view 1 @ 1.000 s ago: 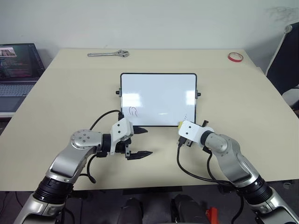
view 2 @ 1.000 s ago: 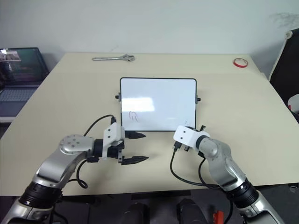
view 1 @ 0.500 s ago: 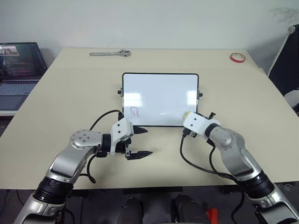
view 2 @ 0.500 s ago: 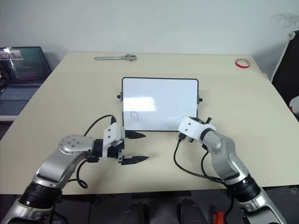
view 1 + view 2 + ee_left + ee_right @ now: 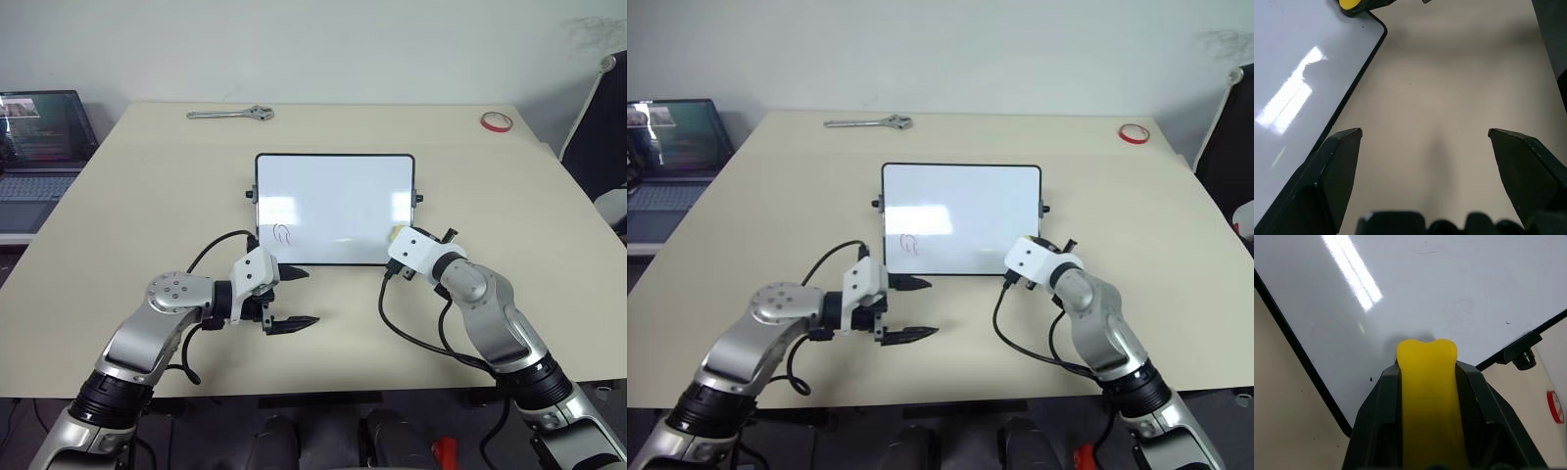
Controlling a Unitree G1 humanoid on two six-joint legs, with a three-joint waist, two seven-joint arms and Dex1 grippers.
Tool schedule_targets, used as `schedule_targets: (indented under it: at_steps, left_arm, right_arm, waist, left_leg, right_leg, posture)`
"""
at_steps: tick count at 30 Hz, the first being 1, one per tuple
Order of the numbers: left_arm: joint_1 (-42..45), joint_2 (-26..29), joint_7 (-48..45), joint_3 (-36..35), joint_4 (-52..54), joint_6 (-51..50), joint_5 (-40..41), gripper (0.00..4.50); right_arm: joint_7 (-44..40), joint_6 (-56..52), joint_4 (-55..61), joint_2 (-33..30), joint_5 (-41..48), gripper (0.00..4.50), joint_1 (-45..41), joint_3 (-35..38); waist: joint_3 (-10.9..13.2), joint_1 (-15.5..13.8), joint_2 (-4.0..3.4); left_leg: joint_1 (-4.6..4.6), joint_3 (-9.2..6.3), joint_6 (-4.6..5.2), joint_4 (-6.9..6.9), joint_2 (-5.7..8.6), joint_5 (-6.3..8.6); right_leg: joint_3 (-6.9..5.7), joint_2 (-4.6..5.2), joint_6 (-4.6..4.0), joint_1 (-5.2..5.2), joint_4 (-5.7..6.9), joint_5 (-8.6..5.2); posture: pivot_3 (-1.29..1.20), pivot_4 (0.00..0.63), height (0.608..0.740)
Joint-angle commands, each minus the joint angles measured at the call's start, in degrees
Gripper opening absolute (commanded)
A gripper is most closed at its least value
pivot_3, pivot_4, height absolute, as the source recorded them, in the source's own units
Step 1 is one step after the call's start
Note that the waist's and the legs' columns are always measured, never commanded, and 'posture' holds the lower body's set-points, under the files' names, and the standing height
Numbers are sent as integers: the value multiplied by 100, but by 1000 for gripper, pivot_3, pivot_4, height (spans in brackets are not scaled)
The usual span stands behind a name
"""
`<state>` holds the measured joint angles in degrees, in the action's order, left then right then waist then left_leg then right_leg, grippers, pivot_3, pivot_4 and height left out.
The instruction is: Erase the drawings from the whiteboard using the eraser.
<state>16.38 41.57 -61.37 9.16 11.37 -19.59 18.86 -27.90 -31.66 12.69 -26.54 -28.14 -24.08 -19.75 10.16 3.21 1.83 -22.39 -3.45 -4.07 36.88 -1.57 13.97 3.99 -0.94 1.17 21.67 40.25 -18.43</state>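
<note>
Yellow eraser (image 5: 1426, 396) clenched between the right gripper's (image 5: 1426, 382) black fingers, seen in the right wrist view over the whiteboard (image 5: 1459, 289) near a rounded corner, squeezed enough to pinch its tip into a notch. Faint smudge on the white surface ahead; black side knob (image 5: 1524, 360) and red tape ring (image 5: 1556, 406) beyond the frame.

Left wrist view: left gripper (image 5: 1425, 142) released, fingers spread wide over bare beige table (image 5: 1440, 98), just off the board's black frame, with a sliver of the eraser at that corner. Nothing grasped, board not steadied.

Head views: whiteboard lying flat mid-table, right gripper at its near right corner, left gripper near the opposite near corner, off the edge. One dark scribble (image 5: 280, 233) left by the near left corner; other drawings too faint to make out. Adjustable wrench (image 5: 231, 114) at the far edge, laptop (image 5: 39, 137) off to the left.

Risks, judged from here: loose board sliding or pivoting under a sideways wipe, since nothing pins it; eraser tipped onto its yellow edge rather than felt, smearing instead of clearing; long reach across to the remaining scribble, with a chance of the two arms crowding each other at that corner.
</note>
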Motion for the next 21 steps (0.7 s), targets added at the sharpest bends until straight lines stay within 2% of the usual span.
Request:
schedule_targets:
  at_steps: [1,7,10,12,15,18,21]
  left_arm:
    - [-38,42,79,-253,180,-16,61,4500]
    - [-283,42,312,-510,273,-23,66,4500]
    - [-425,50,468,-736,350,-62,126,4500]
    - [-556,-13,719,-1039,396,-72,182,4500]
    - [-898,-104,1136,-1622,497,-71,263,4500]
    - [-1252,-116,1216,-2045,626,-176,489,4500]
    - [-1584,-129,1326,-2516,676,-200,697,4500]
  right_arm:
    - [-361,-125,148,-105,70,1119,263,-100]
    - [-536,-9,291,-135,48,1119,269,-40]
    - [-258,117,285,29,126,1119,133,209]
    - [-215,-177,478,471,658,1119,58,720]
    - [-604,-579,1019,1018,1804,1119,52,1449]
    - [-952,-683,1554,1165,2657,1119,236,1809]
    - [-1323,-500,1980,956,3220,1118,564,1876]
  waist:
    - [0,-1,0]
    - [1,9,-1]
    - [2,11,-2]
    - [5,8,-3]
    - [8,14,-8]
    - [10,-5,-11]
    - [10,-38,-12]
  left_leg:
    - [0,0,0,0,0,0]
    - [1,0,0,-2,-4,0]
    - [0,0,0,-3,-5,0]
    - [-3,-3,0,-4,-6,0]
    - [-16,-10,0,-7,-14,0]
    - [-32,-31,-2,-14,-18,2]
    - [-47,-55,-5,-20,-13,8]
  right_leg:
    - [-1,0,0,-1,-2,0]
    - [0,0,3,-1,-5,-2]
    - [0,0,3,0,-9,-2]
    - [-1,0,2,1,-9,-1]
    - [-3,1,-7,10,-10,4]
    - [-21,13,-7,14,-21,4]
    - [-31,24,-5,19,-39,3]
  posture:
    - [0,150,740]
    - [0,150,740]
    - [0,150,740]
    - [0,150,740]
    - [0,150,740]
    - [0,150,740]
    - [0,150,740]
